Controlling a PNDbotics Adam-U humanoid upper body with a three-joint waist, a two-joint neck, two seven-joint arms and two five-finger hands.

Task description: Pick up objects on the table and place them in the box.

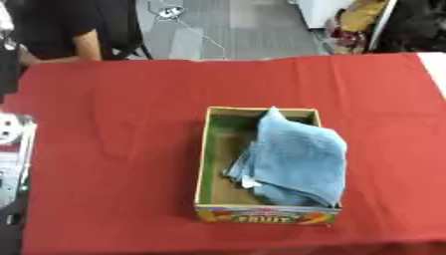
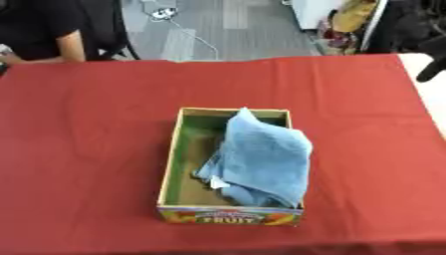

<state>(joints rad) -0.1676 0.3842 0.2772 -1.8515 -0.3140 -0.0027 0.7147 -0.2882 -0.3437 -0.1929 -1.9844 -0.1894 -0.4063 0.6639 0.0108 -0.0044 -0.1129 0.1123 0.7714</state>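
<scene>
Right hand (image 2: 431,62) shows only as a dark shape at the table's (image 2: 87,149) right edge, its grip unreadable; a blue towel (image 2: 261,159) lies in the box (image 2: 174,164).

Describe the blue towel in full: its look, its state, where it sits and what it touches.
The blue towel is a soft, terry-looking cloth, light blue and loosely bunched, not folded flat. It lies inside the cardboard box, filling the right half and draping over the right wall, with one corner poking up near the far wall. Layered edges show at its left side, next to a small white bit. The box's left half shows bare floor. No hand touches it.
</scene>
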